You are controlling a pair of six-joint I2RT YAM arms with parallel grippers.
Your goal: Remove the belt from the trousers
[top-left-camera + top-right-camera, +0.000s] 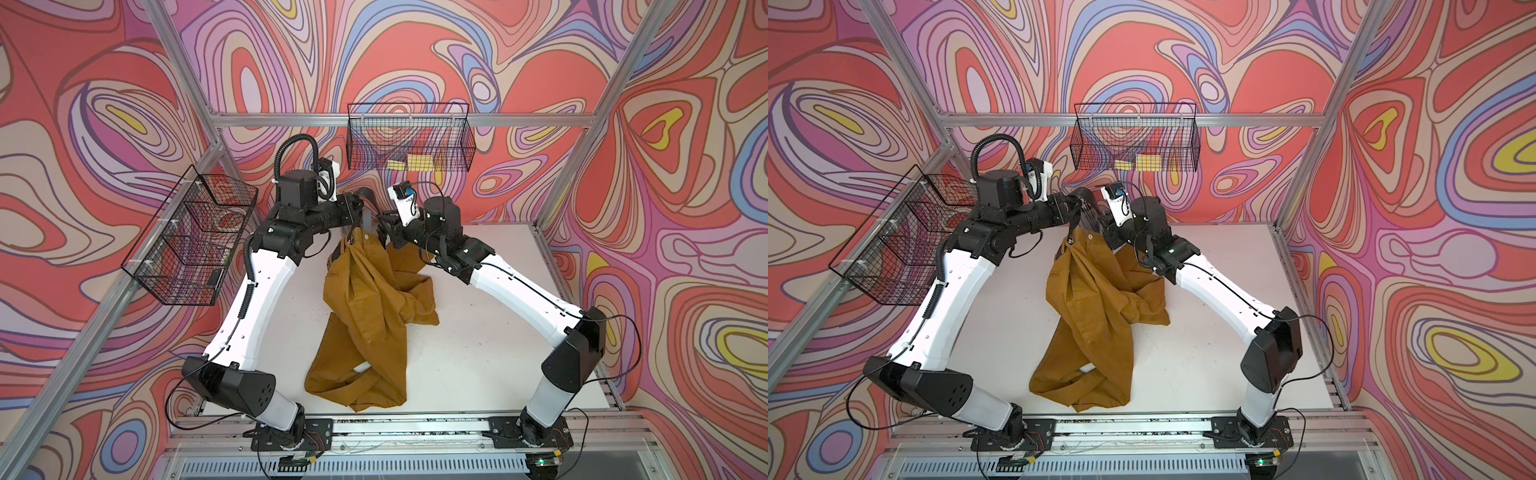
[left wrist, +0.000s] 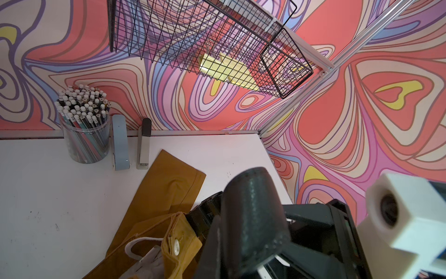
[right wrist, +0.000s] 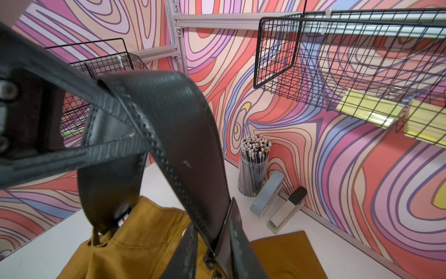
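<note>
Belt (image 3: pixel 169 120) and trousers (image 1: pixel 365 316) were found near the back of the bench (image 1: pixel 478 340). The trousers were held up by the waist, and both legs were left lying in a soft heap on the bench. The belt was bent up into a hoop between the two claws, with one side going down into the waistband. The left claw (image 1: pixel 360 206) was squeezed shut on the hoop. The right claw (image 1: pixel 382 227) was placed lower, by the waist, with the strap running between its fingers; whether it was pinched tight could not be told. The belt was judged to be bendy, a bit springy and smooth, so it could slip; it would best be held flat across the strap, close to the waist. The trousers were judged to be light and floppy, so they could be dragged along. Open room was seen over the front of the bench. At the back, a pencil cup (image 2: pixel 84 135) and two staplers (image 2: pixel 119 145) were set by the wall, and a wire basket (image 1: pixel 409 137) was hung above them, so pulls that way would need to be kept small.
</note>
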